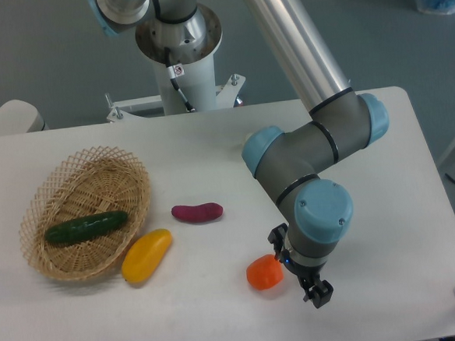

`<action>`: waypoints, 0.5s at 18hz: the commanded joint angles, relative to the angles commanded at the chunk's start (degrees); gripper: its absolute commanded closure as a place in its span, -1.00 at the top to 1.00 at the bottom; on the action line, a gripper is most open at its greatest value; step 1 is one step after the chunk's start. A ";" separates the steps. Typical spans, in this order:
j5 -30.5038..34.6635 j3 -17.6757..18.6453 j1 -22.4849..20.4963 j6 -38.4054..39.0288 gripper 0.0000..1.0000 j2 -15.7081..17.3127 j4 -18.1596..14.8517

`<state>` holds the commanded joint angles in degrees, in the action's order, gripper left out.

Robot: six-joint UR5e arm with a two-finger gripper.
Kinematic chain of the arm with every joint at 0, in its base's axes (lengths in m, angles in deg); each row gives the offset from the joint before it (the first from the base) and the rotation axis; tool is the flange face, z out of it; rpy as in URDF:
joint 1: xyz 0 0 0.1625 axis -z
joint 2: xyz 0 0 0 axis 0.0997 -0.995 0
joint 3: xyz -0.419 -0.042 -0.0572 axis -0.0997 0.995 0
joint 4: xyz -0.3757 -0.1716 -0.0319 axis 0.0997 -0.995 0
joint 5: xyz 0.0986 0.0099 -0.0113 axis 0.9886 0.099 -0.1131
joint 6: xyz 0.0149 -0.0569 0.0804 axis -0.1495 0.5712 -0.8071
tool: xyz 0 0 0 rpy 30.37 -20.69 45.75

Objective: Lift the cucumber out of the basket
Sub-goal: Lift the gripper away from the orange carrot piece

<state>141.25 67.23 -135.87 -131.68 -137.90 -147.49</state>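
Observation:
The dark green cucumber (86, 227) lies lengthwise in the oval wicker basket (41, 201) at the left of the table. My gripper (301, 273) is far to the right of the basket, near the table's front edge, pointing down. Its black fingers (321, 293) stand apart with nothing between them. A small orange vegetable (263, 272) sits just to the left of the gripper, outside the fingers.
A yellow pepper (147, 256) lies against the basket's front right rim. A purple sweet potato (197, 212) lies between the basket and the arm. The robot's base (178, 41) stands at the back of the table.

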 joint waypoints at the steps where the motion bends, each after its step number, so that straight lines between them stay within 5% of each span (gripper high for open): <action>1: 0.00 -0.44 -0.09 -0.44 1.00 -0.09 -0.26; 9: 0.00 0.87 -0.61 -1.76 1.00 1.40 -0.88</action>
<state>141.25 68.11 -136.48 -133.44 -136.50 -148.37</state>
